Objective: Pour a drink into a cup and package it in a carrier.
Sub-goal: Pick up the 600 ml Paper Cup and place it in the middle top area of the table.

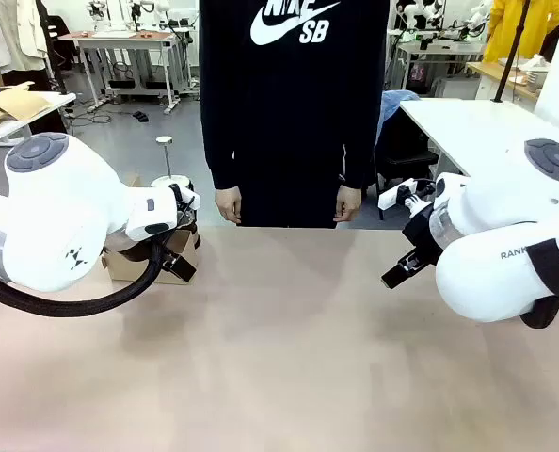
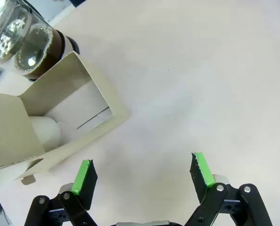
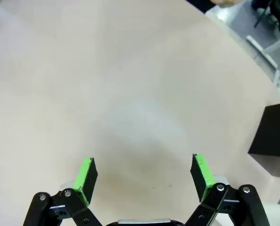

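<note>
In the left wrist view my left gripper [image 2: 143,170] is open over bare table, nothing between its green pads [image 2: 85,177]. Up and to the left of it lies the brown cardboard carrier [image 2: 64,101], with part of a white cup [image 2: 45,133] showing inside it. Beyond the carrier stands a clear glass jug [image 2: 22,40] holding the dark brown drink [image 2: 60,44]. From the front, the carrier [image 1: 138,266] sits at the table's left edge, mostly behind my left arm. My right gripper [image 3: 143,175] is open over empty tabletop, at the table's right side [image 1: 399,271].
A person stands at the far edge, hands [image 1: 228,203] hanging at their sides, off the table. A black box [image 3: 274,139] stands on the table near its edge in the right wrist view. The beige tabletop [image 1: 289,330] lies between the arms.
</note>
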### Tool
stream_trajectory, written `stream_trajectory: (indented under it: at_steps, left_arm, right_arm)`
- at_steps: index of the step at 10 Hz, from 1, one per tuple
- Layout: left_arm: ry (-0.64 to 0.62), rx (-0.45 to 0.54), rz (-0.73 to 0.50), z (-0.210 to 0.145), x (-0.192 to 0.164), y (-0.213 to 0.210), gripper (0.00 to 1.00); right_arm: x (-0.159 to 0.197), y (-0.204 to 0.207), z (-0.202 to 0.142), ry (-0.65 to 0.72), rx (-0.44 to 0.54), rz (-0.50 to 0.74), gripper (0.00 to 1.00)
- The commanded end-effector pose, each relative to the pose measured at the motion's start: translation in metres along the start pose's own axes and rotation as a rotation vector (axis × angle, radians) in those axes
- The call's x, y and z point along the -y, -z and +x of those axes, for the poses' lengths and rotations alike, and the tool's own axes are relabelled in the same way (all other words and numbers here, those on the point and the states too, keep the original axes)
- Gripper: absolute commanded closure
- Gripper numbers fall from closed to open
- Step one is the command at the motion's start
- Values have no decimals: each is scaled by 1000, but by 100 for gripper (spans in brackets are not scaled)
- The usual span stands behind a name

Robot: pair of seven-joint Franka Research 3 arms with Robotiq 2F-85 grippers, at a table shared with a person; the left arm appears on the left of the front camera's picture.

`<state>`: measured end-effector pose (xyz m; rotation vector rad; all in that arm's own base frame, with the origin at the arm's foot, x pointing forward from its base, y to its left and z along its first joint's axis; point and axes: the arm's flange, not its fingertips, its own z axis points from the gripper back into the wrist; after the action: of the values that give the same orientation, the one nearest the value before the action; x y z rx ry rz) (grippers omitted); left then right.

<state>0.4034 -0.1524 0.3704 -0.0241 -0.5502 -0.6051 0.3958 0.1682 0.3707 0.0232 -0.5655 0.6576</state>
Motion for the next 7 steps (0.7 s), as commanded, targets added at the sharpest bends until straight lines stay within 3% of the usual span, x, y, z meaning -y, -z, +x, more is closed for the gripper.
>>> stream_trajectory:
  at_steps: [1, 7]
  left_arm:
    - [0, 0, 0, 0, 0, 0, 0]
    - [0, 0, 0, 0, 0, 0, 0]
  right_arm:
    - [0, 0, 0, 0, 0, 0, 0]
    - [0, 0, 0, 0, 0, 0, 0]
